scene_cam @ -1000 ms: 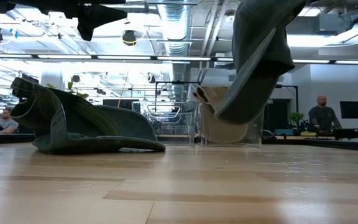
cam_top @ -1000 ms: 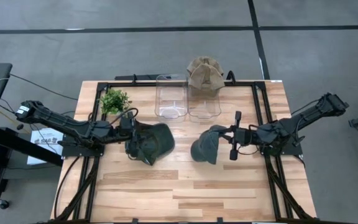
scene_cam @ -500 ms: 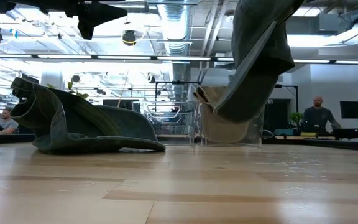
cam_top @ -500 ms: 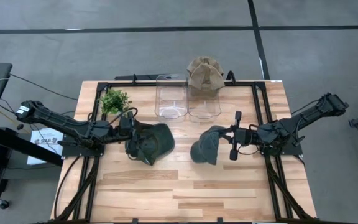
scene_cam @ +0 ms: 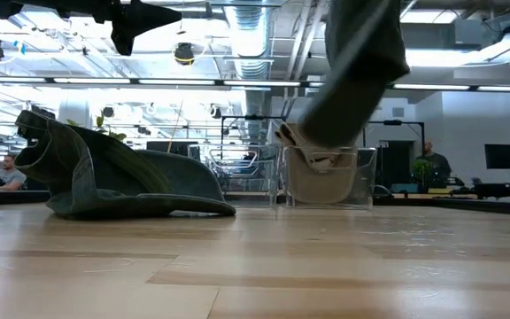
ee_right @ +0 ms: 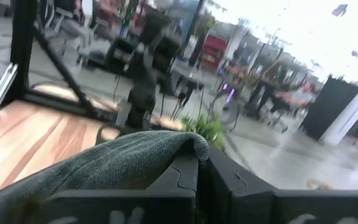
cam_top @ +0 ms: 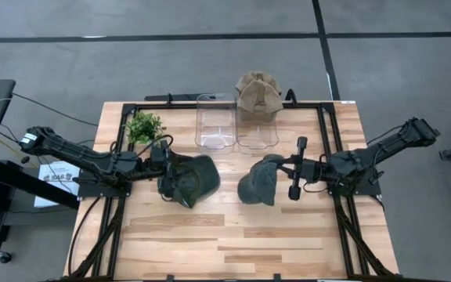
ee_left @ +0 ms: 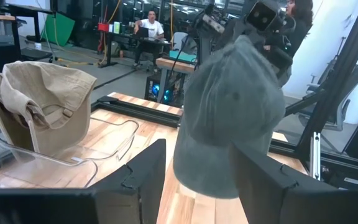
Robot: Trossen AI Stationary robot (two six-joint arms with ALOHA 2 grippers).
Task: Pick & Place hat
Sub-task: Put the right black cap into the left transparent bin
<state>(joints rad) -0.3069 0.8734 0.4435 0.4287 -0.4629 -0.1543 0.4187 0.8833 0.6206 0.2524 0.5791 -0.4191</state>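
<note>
My right gripper [cam_top: 279, 172] is shut on a grey-green hat [cam_top: 257, 182] and holds it in the air near the table's middle; in the low view the hat [scene_cam: 354, 75] hangs down from the top. A darker green hat [cam_top: 191, 178] lies crumpled on the wood at the left, resting on its brim [scene_cam: 140, 209]. My left gripper [cam_top: 165, 168] hovers open above that hat's left side, and its tip [scene_cam: 140, 19] is well clear of it. A tan hat [cam_top: 257, 92] sits on the far rim of the right clear bin [cam_top: 257, 131]. My right gripper pinches a rounded fold of the grey-green hat's cloth [ee_right: 178, 144] between its two fingers [ee_right: 166, 186]. It comes in roughly level from the table's right. The hat hangs below the fingers, slack and lifted clear of the table.
Two clear bins stand side by side at the far middle; the left bin [cam_top: 215, 121] holds nothing visible. A small potted plant [cam_top: 143, 125] stands far left. Bare wood spreads across the near half [cam_top: 233, 235]. People stand in the room behind.
My right gripper has raised the grey-green hat higher. The hat's hanging lower end has swung and risen in the low view.
</note>
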